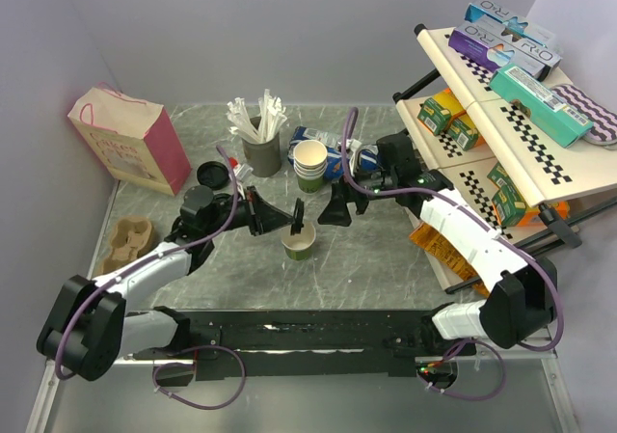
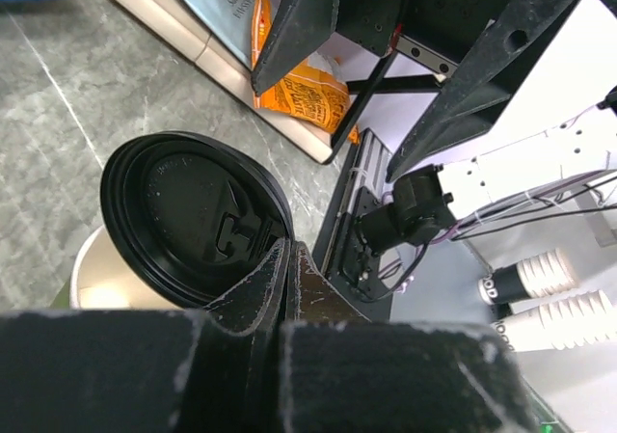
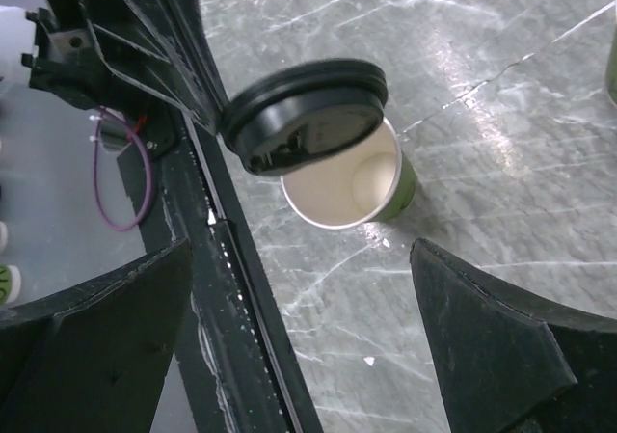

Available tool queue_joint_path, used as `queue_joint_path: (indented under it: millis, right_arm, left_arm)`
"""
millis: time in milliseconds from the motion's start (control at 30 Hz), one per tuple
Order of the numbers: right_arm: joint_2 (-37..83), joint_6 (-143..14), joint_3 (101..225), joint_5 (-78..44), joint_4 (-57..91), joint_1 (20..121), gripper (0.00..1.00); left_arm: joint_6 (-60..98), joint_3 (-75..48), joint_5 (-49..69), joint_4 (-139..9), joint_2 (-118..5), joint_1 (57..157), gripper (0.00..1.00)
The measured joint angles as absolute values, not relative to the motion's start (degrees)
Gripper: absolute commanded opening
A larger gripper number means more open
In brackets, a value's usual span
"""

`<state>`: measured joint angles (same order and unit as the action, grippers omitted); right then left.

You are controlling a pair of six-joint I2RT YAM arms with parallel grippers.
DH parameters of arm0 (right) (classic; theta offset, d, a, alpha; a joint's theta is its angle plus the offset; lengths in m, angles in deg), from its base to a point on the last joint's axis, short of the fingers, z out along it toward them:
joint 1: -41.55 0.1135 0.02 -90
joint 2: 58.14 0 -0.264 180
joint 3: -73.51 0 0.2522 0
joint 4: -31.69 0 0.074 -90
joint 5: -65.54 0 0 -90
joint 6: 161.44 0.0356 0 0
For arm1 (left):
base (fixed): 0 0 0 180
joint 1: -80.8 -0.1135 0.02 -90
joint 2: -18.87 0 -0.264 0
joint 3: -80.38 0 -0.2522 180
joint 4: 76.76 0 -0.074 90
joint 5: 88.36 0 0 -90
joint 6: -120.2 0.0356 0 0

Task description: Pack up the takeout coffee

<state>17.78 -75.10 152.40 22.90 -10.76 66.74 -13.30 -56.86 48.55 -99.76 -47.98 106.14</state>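
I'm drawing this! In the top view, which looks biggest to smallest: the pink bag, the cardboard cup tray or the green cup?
1. pink bag
2. cardboard cup tray
3. green cup
None look alike in size.

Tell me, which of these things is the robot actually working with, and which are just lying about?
In the job:
- green cup, still open on top
- black lid, pinched in the left fingers over that cup

Lying about for now:
- stack of cream cups
- loose lid
- grey pot of white sticks
- pink bag
- cardboard cup tray
- boxes on the rack
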Motion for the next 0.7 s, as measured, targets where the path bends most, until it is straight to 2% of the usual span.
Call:
queue_joint_path:
  millis: [700]
  right_arm:
    - [23.64,-74.09,151.06,21.19,-8.05,66.74,0.99]
  left_arm:
    - [-21.24,-57.63,49.6,-109.05,-58.5,107.85,0.01]
